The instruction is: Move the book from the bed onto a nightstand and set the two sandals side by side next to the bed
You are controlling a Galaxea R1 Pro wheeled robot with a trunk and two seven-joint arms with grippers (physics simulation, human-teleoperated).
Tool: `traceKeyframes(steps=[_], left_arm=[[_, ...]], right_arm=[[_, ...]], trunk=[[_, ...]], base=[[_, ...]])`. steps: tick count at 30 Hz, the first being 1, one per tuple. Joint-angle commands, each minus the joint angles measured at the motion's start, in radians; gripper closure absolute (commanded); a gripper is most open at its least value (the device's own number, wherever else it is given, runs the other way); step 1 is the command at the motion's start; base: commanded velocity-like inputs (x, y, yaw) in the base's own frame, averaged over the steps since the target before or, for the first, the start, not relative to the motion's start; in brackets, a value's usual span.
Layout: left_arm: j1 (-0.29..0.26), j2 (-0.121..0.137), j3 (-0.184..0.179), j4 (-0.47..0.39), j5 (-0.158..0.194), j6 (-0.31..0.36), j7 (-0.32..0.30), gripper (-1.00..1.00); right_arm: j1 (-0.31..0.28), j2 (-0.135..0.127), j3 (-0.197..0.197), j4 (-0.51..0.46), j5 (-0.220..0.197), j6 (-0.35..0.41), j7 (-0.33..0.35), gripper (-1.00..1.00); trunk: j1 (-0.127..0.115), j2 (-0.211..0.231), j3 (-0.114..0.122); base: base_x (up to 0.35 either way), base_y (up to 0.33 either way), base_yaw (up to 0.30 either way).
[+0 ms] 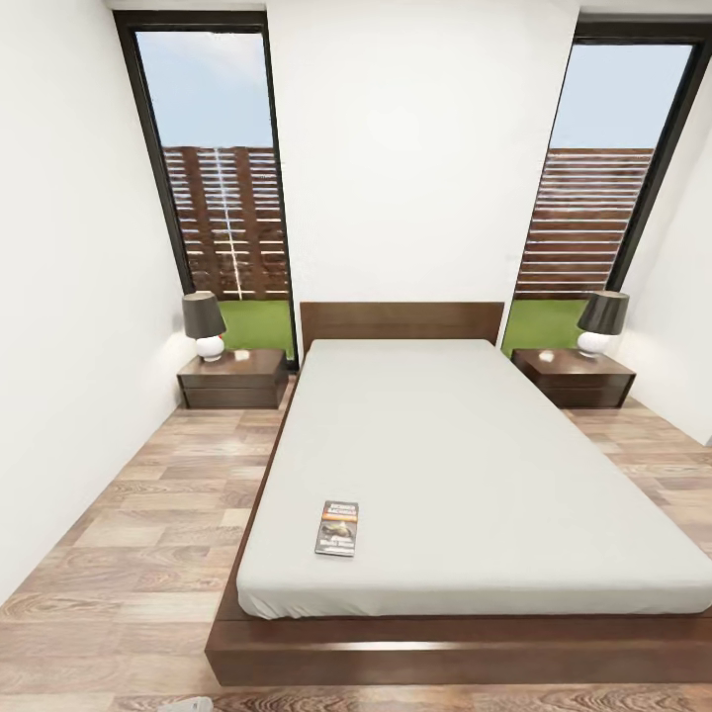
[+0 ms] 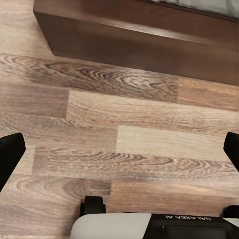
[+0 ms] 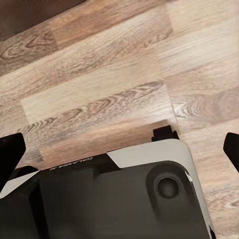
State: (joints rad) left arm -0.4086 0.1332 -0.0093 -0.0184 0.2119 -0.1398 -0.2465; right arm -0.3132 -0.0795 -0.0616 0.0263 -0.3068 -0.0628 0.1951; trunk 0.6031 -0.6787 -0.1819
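**At the foot of the bed, both grippers wide and holding nothing**

My left gripper (image 2: 119, 149) hangs over the plank floor (image 2: 124, 129) with its fingers spread wide, near the bed frame (image 2: 139, 35). My right gripper (image 3: 119, 144) is spread just as wide above my own base (image 3: 114, 194). Ahead, the book (image 1: 337, 528) lies flat on the mattress (image 1: 465, 465), near the foot and toward the left edge. A nightstand (image 1: 233, 379) with a lamp (image 1: 205, 325) stands on the far left, another nightstand (image 1: 574, 377) on the far right.
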Motion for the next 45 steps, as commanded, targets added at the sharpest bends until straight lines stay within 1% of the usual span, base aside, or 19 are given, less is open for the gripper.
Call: traceKeyframes(steps=[1, 10, 17, 28, 30, 31, 32, 34, 35, 38, 39, 42, 44, 45], left_arm=[[-0.001, 0.0, -0.001, 0.002, 0.007, -0.003, -0.005, -1.0], [-0.001, 0.0, -0.001, 0.001, 0.007, -0.002, -0.005, -1.0], [-0.001, 0.0, -0.001, 0.002, 0.007, -0.002, -0.005, -1.0], [-0.001, 0.001, -0.003, -0.003, 0.005, -0.002, -0.005, -1.0], [-0.002, 0.0, -0.003, -0.02, 0.004, 0.001, -0.004, -1.0], [-0.002, -0.001, -0.003, -0.13, 0.003, 0.021, -0.004, -1.0], [-0.003, -0.001, -0.003, -0.168, 0.003, 0.041, -0.004, -1.0], [-0.003, 0.0, -0.003, -0.241, 0.003, 0.11, -0.003, -1.0], [-0.002, 0.002, -0.003, -0.29, 0.002, 0.199, -0.002, -1.0], [-0.001, 0.002, -0.003, -0.262, 0.001, 0.198, -0.003, -1.0], [-0.001, 0.002, -0.004, -0.252, 0.001, 0.188, -0.004, -1.0], [-0.001, 0.004, -0.001, -0.246, 0.002, 0.178, -0.005, -1.0], [-0.001, 0.013, 0.001, -0.246, 0.003, 0.176, -0.011, -1.0], [-0.001, 0.025, 0.002, -0.246, 0.005, 0.175, -0.019, -1.0]], right_arm=[[-0.001, 0.0, -0.006, 0.003, -0.004, -0.005, 0.006, -1.0], [-0.001, -0.001, -0.006, 0.002, -0.008, -0.004, 0.006, -1.0], [-0.001, -0.012, -0.011, 0.002, -0.009, -0.003, 0.006, -1.0], [-0.001, -0.013, -0.01, 0.0, -0.009, -0.004, 0.009, -1.0], [-0.001, -0.013, -0.011, 0.0, -0.009, -0.005, 0.01, -1.0], [-0.001, -0.013, -0.011, 0.0, -0.009, -0.004, 0.012, -1.0], [-0.001, -0.013, -0.011, 0.0, -0.009, -0.004, 0.012, -1.0], [-0.001, -0.013, -0.011, 0.0, -0.009, -0.004, 0.013, -1.0], [-0.001, -0.013, -0.013, 0.0, -0.009, -0.003, 0.015, -1.0], [-0.001, -0.013, -0.013, 0.0, -0.009, -0.003, 0.015, -1.0], [-0.001, -0.013, -0.013, 0.0, -0.009, -0.003, 0.014, -1.0], [-0.001, -0.013, -0.012, -0.002, -0.009, -0.003, 0.013, -1.0], [-0.001, -0.013, -0.012, -0.003, -0.009, -0.003, 0.012, -1.0], [-0.001, -0.013, -0.012, -0.003, -0.007, -0.003, 0.011, -1.0]], trunk=[[0.0, -0.001, -0.002], [0.0, -0.001, -0.002], [0.0, -0.001, -0.002], [0.0, -0.001, -0.002], [0.0, -0.001, -0.002], [0.0, -0.001, -0.002], [0.0, -0.001, -0.002], [0.0, -0.001, -0.002], [0.0, -0.001, -0.002], [0.0, -0.001, -0.002], [0.0, -0.001, -0.002], [0.0, -0.001, -0.002], [0.0, -0.001, -0.002], [0.0, -0.001, -0.002]], base=[[0.001, 0.0, 0.0], [0.0, 0.0, 0.0], [0.0, 0.0, 0.0], [0.0, 0.0, 0.0], [0.0, 0.0, 0.0], [0.0, 0.0, 0.0], [0.0, 0.0, 0.0], [0.0, 0.0, 0.0], [0.0, 0.0, 0.0], [0.0, 0.0, 0.0], [0.0, 0.0, 0.0], [0.0, 0.0, 0.0], [0.0, 0.0, 0.0], [0.0, 0.0, 0.0]])
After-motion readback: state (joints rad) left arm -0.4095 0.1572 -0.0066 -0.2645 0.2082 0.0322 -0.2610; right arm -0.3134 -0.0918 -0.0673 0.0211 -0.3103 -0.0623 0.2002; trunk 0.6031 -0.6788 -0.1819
